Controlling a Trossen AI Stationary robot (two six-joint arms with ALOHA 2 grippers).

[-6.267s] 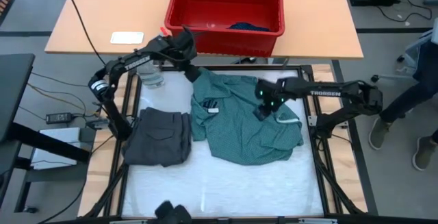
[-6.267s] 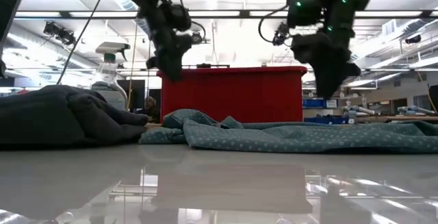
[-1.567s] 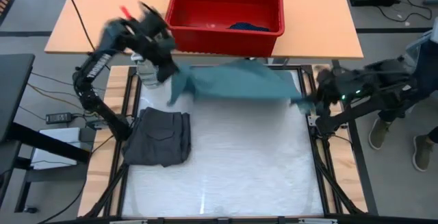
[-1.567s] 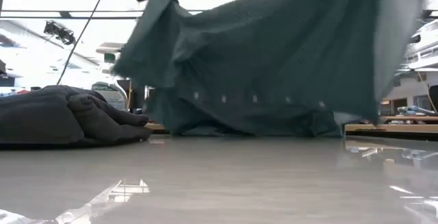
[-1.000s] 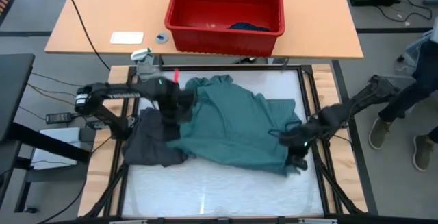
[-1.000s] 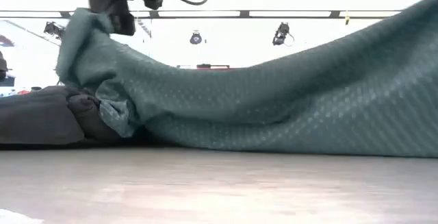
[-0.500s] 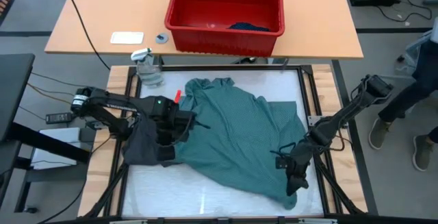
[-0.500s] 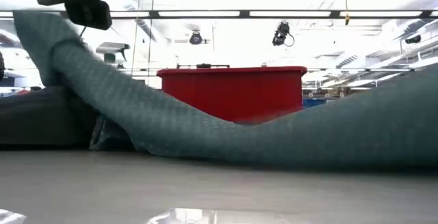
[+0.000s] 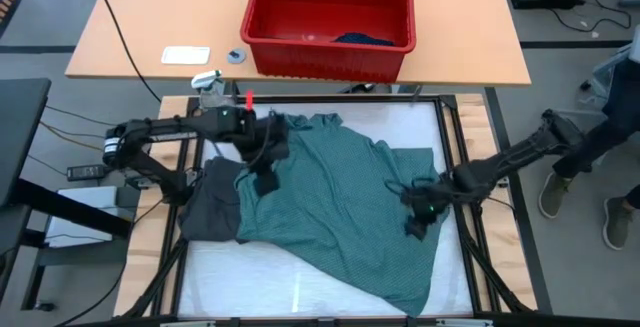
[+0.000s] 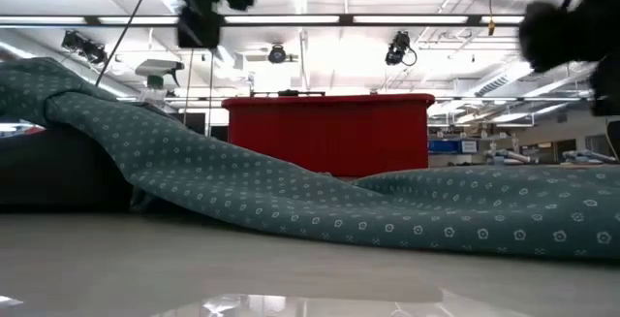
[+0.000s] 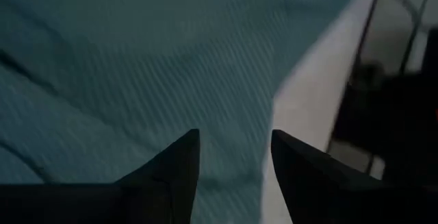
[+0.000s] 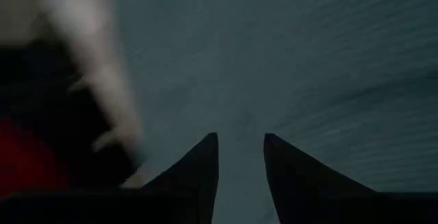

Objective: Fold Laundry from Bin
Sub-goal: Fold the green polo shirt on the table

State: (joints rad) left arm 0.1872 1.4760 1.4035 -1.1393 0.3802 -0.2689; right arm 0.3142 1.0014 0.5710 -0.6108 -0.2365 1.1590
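Teal-green dotted T-shirt (image 9: pixel 340 202) spread on table, overlapping dark grey piece (image 9: pixel 212 202); left gripper (image 9: pixel 265 177) and right gripper (image 9: pixel 418 222) above it, fingers apart, empty; next, likely smoothing and folding.

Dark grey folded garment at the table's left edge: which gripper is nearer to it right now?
Left. The left gripper hangs just beside the dark grey folded garment; the right gripper is across the teal dotted T-shirt.

Dark jointed arms (image 9: pixel 165 127) — tapered black fingers (image 11: pixel 171 176).
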